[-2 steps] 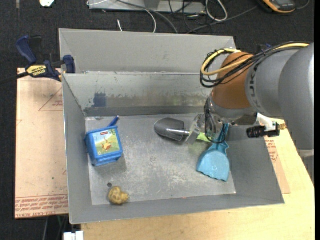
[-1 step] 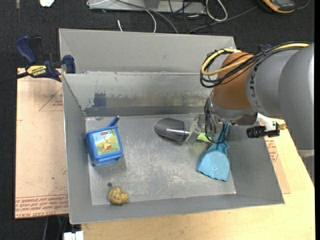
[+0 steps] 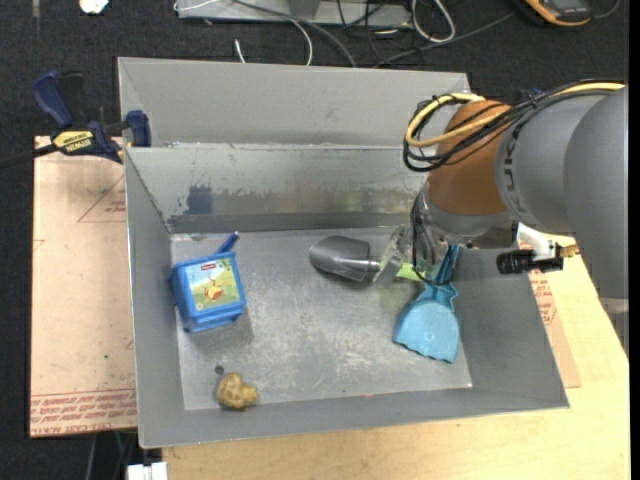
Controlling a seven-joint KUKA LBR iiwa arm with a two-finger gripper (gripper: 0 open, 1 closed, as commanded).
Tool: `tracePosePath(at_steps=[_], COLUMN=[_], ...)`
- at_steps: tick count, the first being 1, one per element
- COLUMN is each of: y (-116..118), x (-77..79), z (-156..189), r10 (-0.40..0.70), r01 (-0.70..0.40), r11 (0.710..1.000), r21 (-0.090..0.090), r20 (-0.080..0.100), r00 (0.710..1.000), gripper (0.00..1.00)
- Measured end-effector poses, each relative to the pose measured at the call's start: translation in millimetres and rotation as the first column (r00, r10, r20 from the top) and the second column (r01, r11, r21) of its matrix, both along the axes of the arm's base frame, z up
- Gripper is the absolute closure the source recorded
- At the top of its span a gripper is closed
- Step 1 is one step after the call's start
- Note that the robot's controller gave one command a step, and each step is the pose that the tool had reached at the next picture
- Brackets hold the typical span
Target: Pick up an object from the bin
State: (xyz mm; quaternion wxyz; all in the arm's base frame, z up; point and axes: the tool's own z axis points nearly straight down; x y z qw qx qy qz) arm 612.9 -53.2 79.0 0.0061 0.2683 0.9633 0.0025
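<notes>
My gripper hangs low at the right of the bin, under the arm's orange cover. Directly below it lies a light-blue flat scoop-shaped thing, whose darker blue handle points up to the gripper. A small green piece shows at the gripper's left edge. Just left of it rests a grey metal scoop on its side, its handle end towards the gripper.
A blue carton with a yellow picture stands at the left of the bin. A tan lump lies near the front left corner. The bin's right wall runs close beside the gripper.
</notes>
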Motion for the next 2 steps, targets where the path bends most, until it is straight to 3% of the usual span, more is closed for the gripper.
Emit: tracePosePath(at_steps=[2], y=[0.1], x=[-0.5], z=[91.1], r10=[0.002], r01=[-0.002], r11=[1.0], r21=[0.001], r20=[-0.003], r00=[1.0], gripper=[1.0])
